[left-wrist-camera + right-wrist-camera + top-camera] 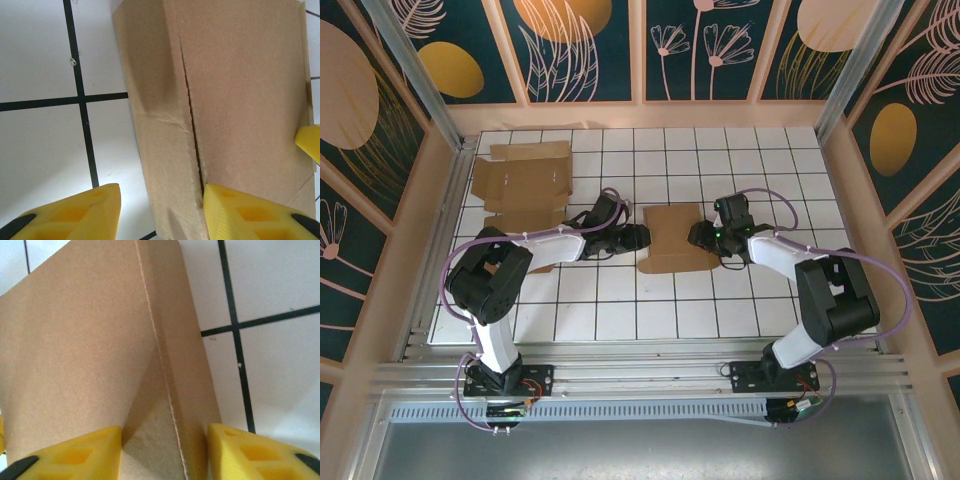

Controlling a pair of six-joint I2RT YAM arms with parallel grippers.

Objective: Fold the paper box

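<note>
**Both grippers at the box, walls being worked up**

The left gripper [638, 238] sits at the near-left side of the paper box [672, 240], its jaws part-way apart. From its wrist camera, one yellow finger [80, 215] stands over bare tile, apart from the cardboard, while the other lies against the box top beside a slit in the board, so nothing is clamped there.

The right gripper [701, 237] faces it from the other side, jaws about as wide. They straddle a raised side wall with a diagonal crease tucked under it. The cardboard fills the gap between the pads, and I can't say whether they are pinching it or only standing round it.

The box lies mid-table [770, 170] between the two grippers, partly formed, with a seam gaping on top. A second flat blank [525, 185] lies well apart at the far left.

I'd call this the middle of the fold: sides up, closure not made. Next, to my eye, one gripper should steady a wall while the other presses the loose panel down along its crease, gently, since the board buckles easily.
</note>
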